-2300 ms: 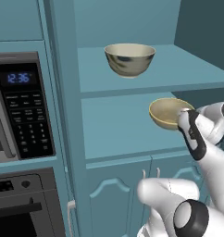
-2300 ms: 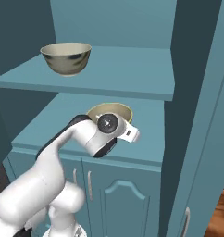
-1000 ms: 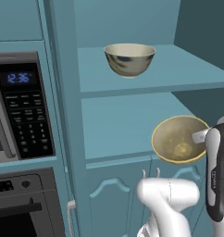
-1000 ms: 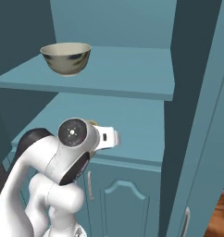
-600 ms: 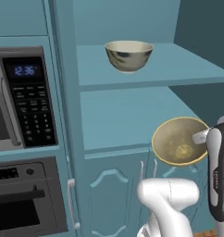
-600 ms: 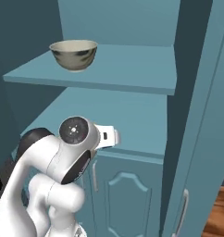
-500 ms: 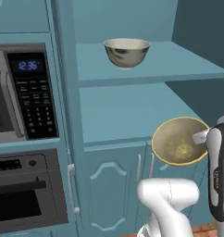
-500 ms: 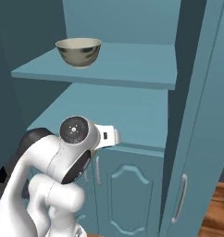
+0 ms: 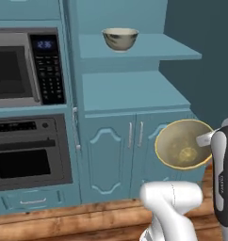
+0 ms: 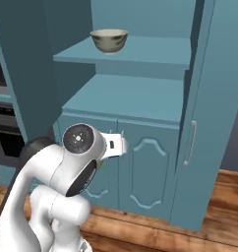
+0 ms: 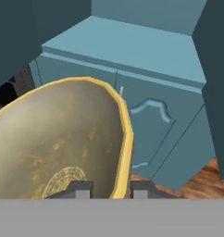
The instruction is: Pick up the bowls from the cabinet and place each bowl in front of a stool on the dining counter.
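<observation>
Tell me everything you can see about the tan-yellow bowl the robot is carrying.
The tan-yellow bowl is round and deep, with a brighter yellow rim and a dull, speckled olive-tan inside showing a faint ringed circle at the bottom. It looks like glazed ceramic. It is off the shelves, held in the air in front of the cabinet's lower doors, tipped so its opening faces the left base camera. The gripper is shut on its rim, one fingertip inside, one outside. Nothing else touches it.

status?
Gripper shut on tan bowl rim, clear of cabinet. Mottled bowl on upper shelf. Nothing in the way.
</observation>
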Tool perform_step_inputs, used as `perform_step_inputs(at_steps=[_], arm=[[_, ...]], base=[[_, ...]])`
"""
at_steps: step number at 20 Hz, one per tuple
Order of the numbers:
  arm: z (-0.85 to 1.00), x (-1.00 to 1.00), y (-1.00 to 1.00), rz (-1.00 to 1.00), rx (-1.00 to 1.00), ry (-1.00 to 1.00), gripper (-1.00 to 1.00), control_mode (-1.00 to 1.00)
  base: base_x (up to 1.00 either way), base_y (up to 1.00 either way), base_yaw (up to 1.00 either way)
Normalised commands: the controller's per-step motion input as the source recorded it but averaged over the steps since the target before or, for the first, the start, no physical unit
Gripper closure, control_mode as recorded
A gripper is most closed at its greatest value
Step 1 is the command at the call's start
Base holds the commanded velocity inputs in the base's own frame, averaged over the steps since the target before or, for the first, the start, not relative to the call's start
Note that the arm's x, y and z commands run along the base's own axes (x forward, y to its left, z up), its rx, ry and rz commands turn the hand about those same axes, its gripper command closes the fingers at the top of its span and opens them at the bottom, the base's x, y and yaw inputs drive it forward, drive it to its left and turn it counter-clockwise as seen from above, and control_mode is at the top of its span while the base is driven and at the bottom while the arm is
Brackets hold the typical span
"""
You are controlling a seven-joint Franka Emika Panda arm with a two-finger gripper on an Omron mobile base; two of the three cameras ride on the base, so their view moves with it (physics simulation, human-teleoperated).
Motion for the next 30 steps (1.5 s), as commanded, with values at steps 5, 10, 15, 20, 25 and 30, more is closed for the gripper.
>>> perform_step_inputs(at_steps=[5, 10, 15, 20, 25, 30], arm=[[0.0, 0.0, 0.0, 0.0, 0.0, 0.0, 1.0, 1.0], [0.0, 0.0, 0.0, 0.0, 0.0, 0.0, 1.0, 1.0], [0.0, 0.0, 0.0, 0.0, 0.0, 0.0, 1.0, 1.0], [0.0, 0.0, 0.0, 0.0, 0.0, 0.0, 1.0, 1.0], [0.0, 0.0, 0.0, 0.0, 0.0, 0.0, 1.0, 1.0], [0.0, 0.0, 0.0, 0.0, 0.0, 0.0, 1.0, 1.0]], base=[[-0.84, 0.07, 0.17], [-0.71, 0.06, 0.2], [-0.59, 0.0, 0.36], [-0.62, 0.0, 0.45], [-0.58, 0.0, 0.49], [-0.49, 0.04, 0.55]])
